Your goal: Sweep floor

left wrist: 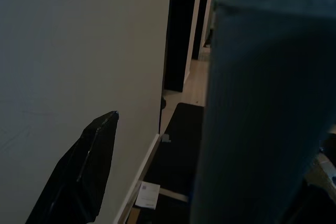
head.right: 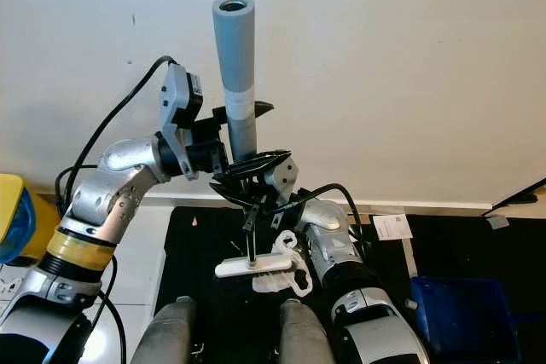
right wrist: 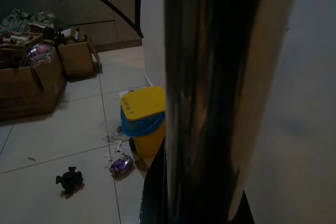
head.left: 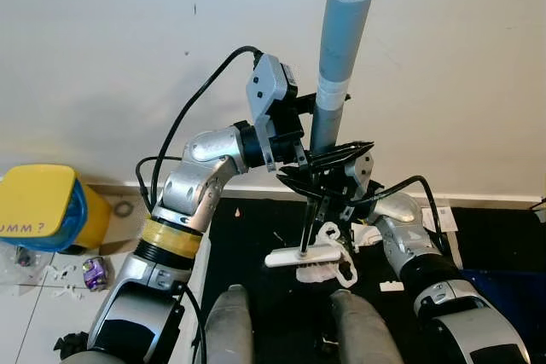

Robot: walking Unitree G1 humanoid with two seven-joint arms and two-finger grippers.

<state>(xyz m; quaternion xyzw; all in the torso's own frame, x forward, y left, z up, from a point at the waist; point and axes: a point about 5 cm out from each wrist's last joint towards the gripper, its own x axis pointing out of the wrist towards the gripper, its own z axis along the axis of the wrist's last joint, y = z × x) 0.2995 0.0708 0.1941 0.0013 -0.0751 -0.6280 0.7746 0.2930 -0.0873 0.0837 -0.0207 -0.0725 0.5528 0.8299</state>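
The broom handle (head.left: 339, 66), a grey-blue tube, stands nearly upright close to the wall and serves here as the reference. The left gripper (head.left: 309, 147) is open around it at mid-height, just below a white band. The right gripper (head.right: 256, 178) is clamped on the thinner dark shaft directly beneath the left one, fingers wrapped round it. Below both, at the foot of the handle, the white broom head (head.left: 309, 260) rests on a black mat (head.left: 247, 236), with crumpled white scraps touching it.

Judgement on the step: a sweeping stroke is in hand. For a clean stroke, both grips are best firm and stacked, the handle tilted rather than lifted, and the head kept flat on the floor so the scraps are pushed, not skipped over. Litter lies to the left of the handle, near a yellow bin (head.left: 47, 206): a purple wrapper (head.left: 95, 273) and white fragments on the pale tiles.

Limits of observation: the bristles are largely hidden under the head and behind the robot's legs. The left wrist view is mostly blocked by the handle itself, one black finger (left wrist: 79, 174) showing beside it. The right wrist view is dark; a small black object (right wrist: 69, 180) on the tiles cannot be identified.
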